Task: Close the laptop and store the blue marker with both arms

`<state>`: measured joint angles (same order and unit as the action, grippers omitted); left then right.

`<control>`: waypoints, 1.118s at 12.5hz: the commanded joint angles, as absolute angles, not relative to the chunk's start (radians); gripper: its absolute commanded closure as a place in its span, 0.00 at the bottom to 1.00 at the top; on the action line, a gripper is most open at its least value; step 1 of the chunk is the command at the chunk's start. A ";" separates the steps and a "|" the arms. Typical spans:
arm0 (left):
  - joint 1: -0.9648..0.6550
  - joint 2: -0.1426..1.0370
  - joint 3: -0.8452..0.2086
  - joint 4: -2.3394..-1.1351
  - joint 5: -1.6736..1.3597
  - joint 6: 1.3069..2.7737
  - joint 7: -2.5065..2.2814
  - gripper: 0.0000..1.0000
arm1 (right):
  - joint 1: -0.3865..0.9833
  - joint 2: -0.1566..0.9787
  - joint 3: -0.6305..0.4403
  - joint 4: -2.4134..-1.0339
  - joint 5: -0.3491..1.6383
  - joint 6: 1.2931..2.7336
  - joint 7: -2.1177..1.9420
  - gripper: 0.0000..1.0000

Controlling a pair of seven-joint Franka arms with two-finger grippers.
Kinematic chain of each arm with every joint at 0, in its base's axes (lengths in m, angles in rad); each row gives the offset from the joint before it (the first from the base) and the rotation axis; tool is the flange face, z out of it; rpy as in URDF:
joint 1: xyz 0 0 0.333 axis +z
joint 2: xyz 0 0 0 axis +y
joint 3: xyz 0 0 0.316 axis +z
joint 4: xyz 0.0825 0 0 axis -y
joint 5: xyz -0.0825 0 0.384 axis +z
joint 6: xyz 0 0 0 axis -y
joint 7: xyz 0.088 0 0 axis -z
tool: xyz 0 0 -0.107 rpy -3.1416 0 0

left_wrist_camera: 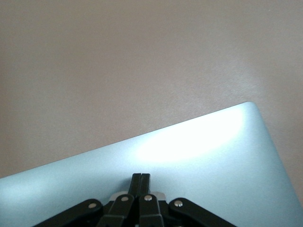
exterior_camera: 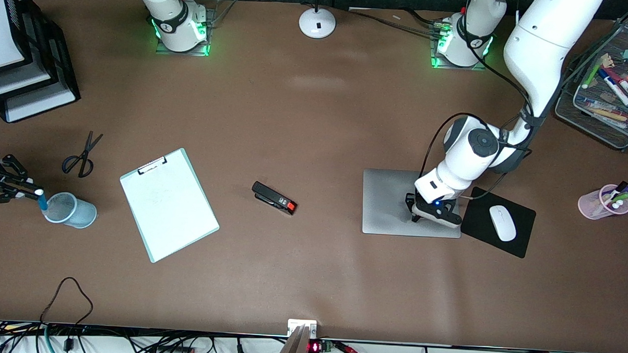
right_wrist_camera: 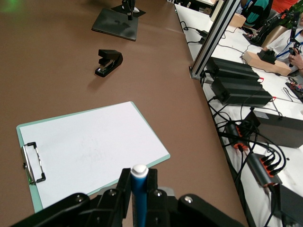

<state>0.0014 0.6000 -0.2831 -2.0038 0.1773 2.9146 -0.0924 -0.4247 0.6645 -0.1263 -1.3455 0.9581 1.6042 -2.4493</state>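
1. The laptop (exterior_camera: 391,202) lies closed and flat on the brown table (exterior_camera: 316,119), toward the left arm's end; every place below is given relative to it.
2. The left gripper (exterior_camera: 416,217) rests on the laptop's lid, its fingers (left_wrist_camera: 140,182) pressed together with nothing between them.
3. A black mouse pad (exterior_camera: 482,214) with a white mouse (exterior_camera: 502,223) lies just beside the laptop, toward the left arm's end of the table.
4. A black stapler (exterior_camera: 274,197) lies beside the laptop toward the right arm's end, a little apart from it.
5. A clipboard (exterior_camera: 169,204) with white paper lies past the stapler, well apart from the laptop.
6. The right gripper (exterior_camera: 29,190) is at the right arm's end of the table, well apart from the laptop, pinching the blue marker (exterior_camera: 41,200).
7. The marker stands upright, its lower end over a light-blue cup (exterior_camera: 71,210).
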 commanded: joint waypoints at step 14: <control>0.008 0.669 -0.272 -1.933 0.219 2.903 -0.092 1.00 | -0.454 0.764 -0.115 -1.310 0.950 1.594 -2.513 0.92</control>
<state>0.0014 0.6481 -0.2751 -1.9791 0.1912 2.9317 -0.0917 -0.4325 0.7461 -0.1258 -1.3407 0.9569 1.6049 -2.4962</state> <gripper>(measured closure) 0.991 0.824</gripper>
